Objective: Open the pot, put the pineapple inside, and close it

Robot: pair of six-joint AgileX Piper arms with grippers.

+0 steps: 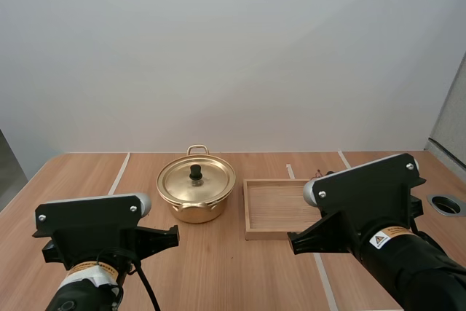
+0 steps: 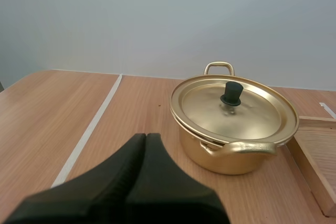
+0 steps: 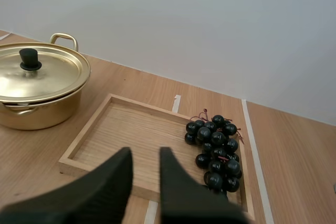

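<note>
A gold pot [image 1: 195, 193] with its lid [image 1: 196, 178] on and a black knob [image 1: 196, 172] stands mid-table. To its right lies a wooden tray [image 1: 271, 209]. From the right wrist, a bunch of dark grapes [image 3: 215, 150] lies in the tray [image 3: 121, 129] at the end away from the pot [image 3: 37, 85]. My right gripper [image 3: 145, 150] hangs open over the tray's near rim, nothing between its fingers. My left gripper [image 2: 146, 136] is shut into one wedge, short of the pot [image 2: 231, 124] and to its left. No pineapple is in sight.
White tape lines [image 1: 119, 172] run across the wooden table. A round hole [image 1: 445, 204] sits in the table near the right edge. Bare wood stretches left of the pot.
</note>
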